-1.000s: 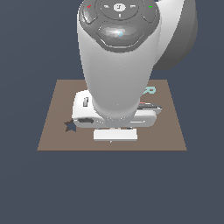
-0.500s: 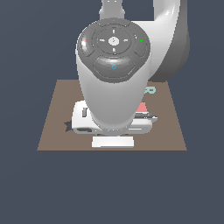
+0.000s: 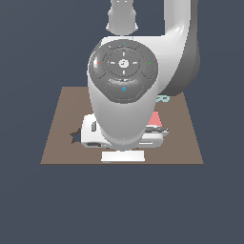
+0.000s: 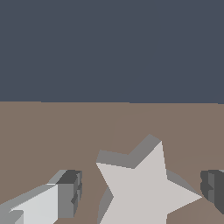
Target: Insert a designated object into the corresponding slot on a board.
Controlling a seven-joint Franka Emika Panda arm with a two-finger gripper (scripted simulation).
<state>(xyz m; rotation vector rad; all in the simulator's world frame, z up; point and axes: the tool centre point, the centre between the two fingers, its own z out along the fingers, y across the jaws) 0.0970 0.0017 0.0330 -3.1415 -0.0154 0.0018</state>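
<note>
Between my spread fingertips (image 4: pixel 70 194) lies the star (image 4: pixel 142 186), untouched; my arm hides most of the board (image 3: pixel 57 128).

The board (image 3: pixel 57 143) is showing a flat, plain brown, with a dark star-shaped slot (image 3: pixel 75 137) cut into it. The star (image 4: pixel 144 188) is showing pale grey-beige, its edges a darker grey. The arm (image 3: pixel 124 95) is gleaming white and grey. A pink shape (image 3: pixel 155 118), possibly 1 piece, is peeking out.
</note>
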